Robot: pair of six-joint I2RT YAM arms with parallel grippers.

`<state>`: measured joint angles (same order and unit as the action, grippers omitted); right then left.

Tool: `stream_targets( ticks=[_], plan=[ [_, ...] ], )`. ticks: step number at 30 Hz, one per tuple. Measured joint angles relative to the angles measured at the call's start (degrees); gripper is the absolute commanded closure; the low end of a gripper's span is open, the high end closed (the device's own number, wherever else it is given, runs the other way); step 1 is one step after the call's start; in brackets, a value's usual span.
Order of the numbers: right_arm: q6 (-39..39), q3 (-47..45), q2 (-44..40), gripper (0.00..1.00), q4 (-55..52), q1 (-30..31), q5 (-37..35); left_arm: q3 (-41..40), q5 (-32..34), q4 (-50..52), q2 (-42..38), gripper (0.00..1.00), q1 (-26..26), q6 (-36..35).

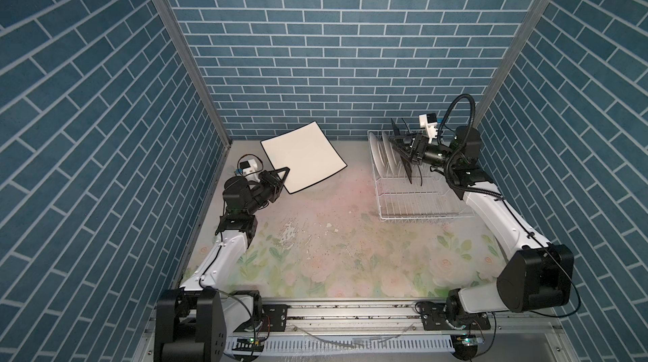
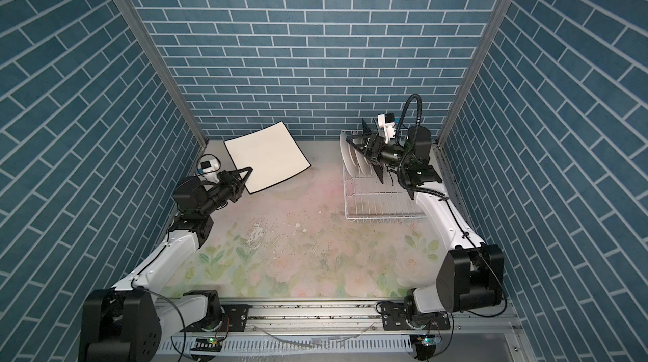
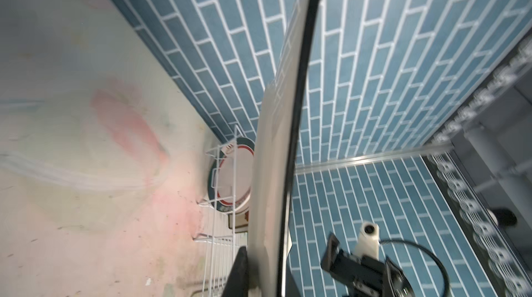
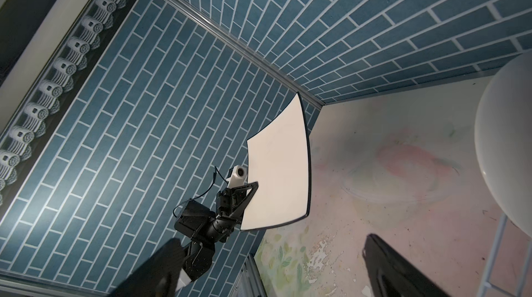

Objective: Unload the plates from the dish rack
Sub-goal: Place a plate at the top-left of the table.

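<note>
- The left claw (image 1: 281, 176) is clenched on the near left corner of a square white plate with a thin black rim (image 1: 303, 156). It holds the plate tilted over the far left of the floral-printed desk (image 1: 350, 255). The plate looks clear of the surface, though its lowest edge is hard to judge
- The white wire dish rack (image 1: 420, 199) sits at the far right of the desk and its near half is bare. Round white plates (image 1: 378, 153) stand on edge at its far left end, with a thin dark plate (image 1: 405, 167), seen edge-on, upright just beside them
- The right claw (image 1: 395, 135) hangs released, jaws spread wide, over those standing plates and touches none that I can see. In its own wrist view, one of the round white plates (image 4: 503, 151) lies outside the gap, beyond one finger
- The relation that matters is that the racked plates face left and right, so their rims run near to far. They lie left of and below the right claw, so the jaws probably need to straddle a rim across its thickness
- The right arm is much the nearer to the rack. The left one is loaded and well apart, and likely sets its plate down at the far left
</note>
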<state>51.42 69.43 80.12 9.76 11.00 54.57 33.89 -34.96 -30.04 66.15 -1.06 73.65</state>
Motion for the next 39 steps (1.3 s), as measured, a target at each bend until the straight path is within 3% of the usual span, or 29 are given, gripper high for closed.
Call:
stream_targets(
  ticks=[14,25,39],
  plan=[
    [-14.1,-1.2,-9.9,0.02,-20.6,-3.5,-7.8,-6.1,11.2,-1.6,4.6,1.00,-5.8,-1.1],
    [-16.4,-3.6,-11.1,0.02,-25.2,-6.0,-8.8,-11.5,22.4,-6.8,9.1,1.00,-7.7,1.2],
    [-17.5,-3.7,-11.6,0.02,-27.0,-7.8,-8.8,-13.0,31.2,-22.4,24.9,1.00,-8.8,5.5]
  ],
)
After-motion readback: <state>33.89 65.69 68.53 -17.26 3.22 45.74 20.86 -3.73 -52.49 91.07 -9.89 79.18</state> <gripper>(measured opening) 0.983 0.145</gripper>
